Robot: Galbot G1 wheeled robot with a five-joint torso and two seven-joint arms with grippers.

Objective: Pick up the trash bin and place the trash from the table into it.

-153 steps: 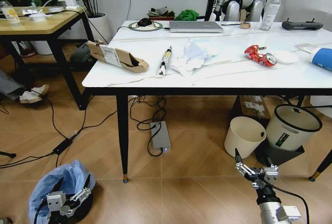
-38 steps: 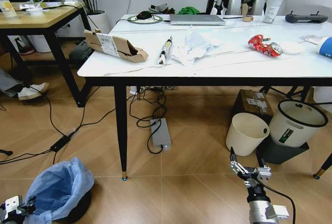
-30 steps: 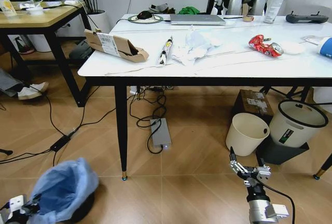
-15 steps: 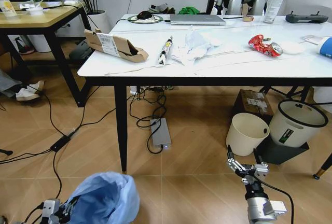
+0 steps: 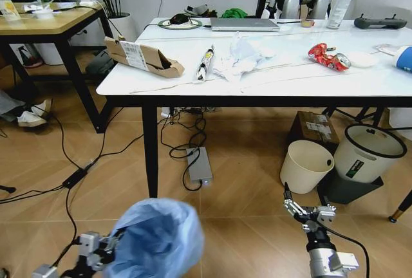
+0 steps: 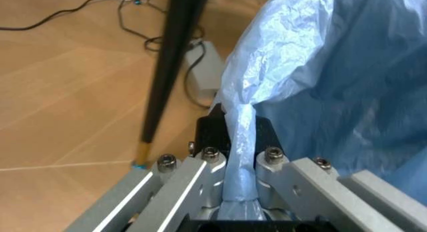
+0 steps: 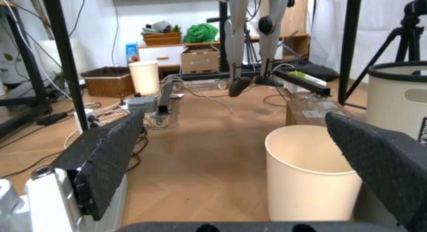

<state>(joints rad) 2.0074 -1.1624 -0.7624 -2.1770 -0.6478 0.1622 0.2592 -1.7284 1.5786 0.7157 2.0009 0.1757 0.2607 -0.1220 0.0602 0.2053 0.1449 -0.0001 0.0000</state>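
Left tool [image 6: 240, 184] clamps trash bin [image 5: 161, 239] bag (right tool [image 5: 308, 212] spread).

The trash bin [image 5: 158, 239] wears a crinkly light-blue plastic bag. The tabletop [image 5: 283, 78] is white marble-look with thin veins and a black edge. On it lie a brown cardboard box [image 5: 145, 58], crumpled white tissues [image 5: 239, 59] and a crushed red can [image 5: 328, 56]. The floor [image 5: 244, 181] is warm brown wood-pattern. The cream bin [image 5: 306, 166] is plain. The right claw [image 7: 253, 157] has black dimpled pads [image 7: 107, 154].
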